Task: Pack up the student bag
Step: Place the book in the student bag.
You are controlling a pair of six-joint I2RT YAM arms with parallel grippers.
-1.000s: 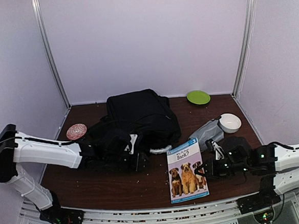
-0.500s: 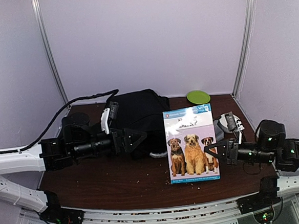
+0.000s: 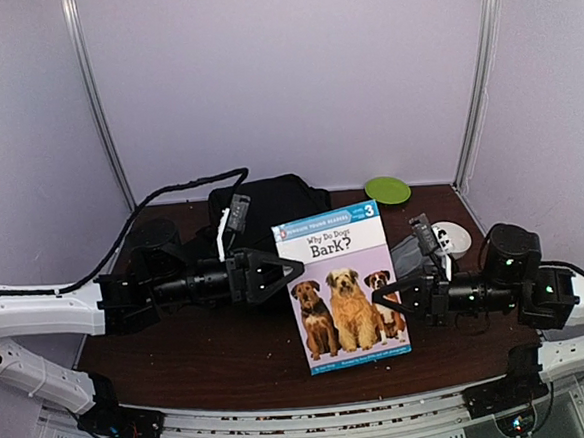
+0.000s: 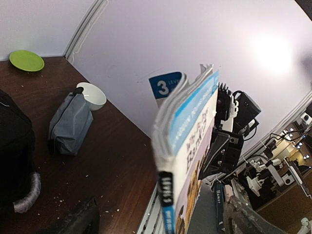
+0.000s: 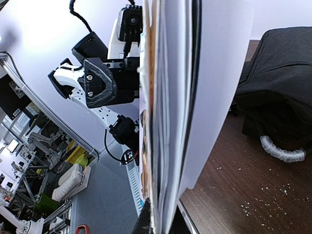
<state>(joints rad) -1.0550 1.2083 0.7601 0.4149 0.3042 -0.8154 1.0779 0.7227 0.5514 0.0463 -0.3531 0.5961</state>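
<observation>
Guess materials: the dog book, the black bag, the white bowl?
The book: paper with a glossy printed cover; thin fanned pages show at its edge.
The student bag: matte black fabric, probably; it slumps softly.
The bowl: smooth white, ceramic or plastic, unclear.

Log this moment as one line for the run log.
right gripper: shut on book, upright above table | left gripper: open, at book's spine edge | student bag: on table behind, book not in
</observation>
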